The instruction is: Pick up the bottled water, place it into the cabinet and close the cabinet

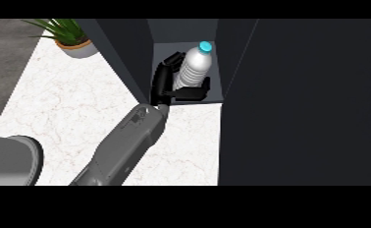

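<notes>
The bottled water (194, 67), clear with a light blue cap, is held tilted in my left hand inside the open dark cabinet (239, 60), above its grey floor. My left hand (164, 79) has reached into the cabinet from the lower left. Its fingers curl round the bottle's left side and its thumb lies across the bottle's base, hiding the lowest part. The grey forearm (127, 143) runs back to the view's lower edge. My right hand shows nowhere.
A large dark cabinet panel (297, 104) fills the right side. Another dark panel (119, 55) flanks the opening on the left. A potted plant (70, 38) stands on the white marble counter (65, 104) at the far left. A grey rounded shape (16, 160) sits at the lower left edge.
</notes>
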You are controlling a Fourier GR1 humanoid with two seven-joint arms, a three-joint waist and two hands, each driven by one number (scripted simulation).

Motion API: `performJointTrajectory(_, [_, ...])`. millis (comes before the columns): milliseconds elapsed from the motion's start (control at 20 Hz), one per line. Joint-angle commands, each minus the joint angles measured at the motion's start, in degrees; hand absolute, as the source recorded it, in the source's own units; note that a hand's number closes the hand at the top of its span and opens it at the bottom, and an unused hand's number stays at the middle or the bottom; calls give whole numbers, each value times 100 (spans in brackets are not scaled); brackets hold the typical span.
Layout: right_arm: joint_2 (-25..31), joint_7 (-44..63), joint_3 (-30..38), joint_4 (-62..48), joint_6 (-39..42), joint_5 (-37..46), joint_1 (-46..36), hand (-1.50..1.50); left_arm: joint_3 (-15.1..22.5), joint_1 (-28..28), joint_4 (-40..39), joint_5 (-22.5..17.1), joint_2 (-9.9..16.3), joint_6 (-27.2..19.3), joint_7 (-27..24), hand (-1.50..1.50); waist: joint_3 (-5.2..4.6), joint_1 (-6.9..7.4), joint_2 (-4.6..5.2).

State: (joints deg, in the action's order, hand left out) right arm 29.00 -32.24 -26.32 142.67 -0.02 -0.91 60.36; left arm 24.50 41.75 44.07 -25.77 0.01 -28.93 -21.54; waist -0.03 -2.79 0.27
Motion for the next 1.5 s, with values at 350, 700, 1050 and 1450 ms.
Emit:
performJointTrajectory(350, [131,-45,461,405,327,-737,140,-150,-489,1271,-1773,-440,-1,-635,-30,150,3,-118,74])
performJointTrajectory(700, [151,-248,407,377,445,-552,356,-150,-170,1873,-2924,360,158,-1774,2,-150,7,-154,57])
performJointTrajectory(1050, [204,-263,530,435,585,-570,332,-150,-422,2336,-3527,346,337,-1755,-110,-150,-3,-199,116])
performJointTrajectory(1450, [120,-229,444,291,640,-460,177,-150,-1324,2329,-2423,-384,9,-1053,-1545,150,-19,-123,128])
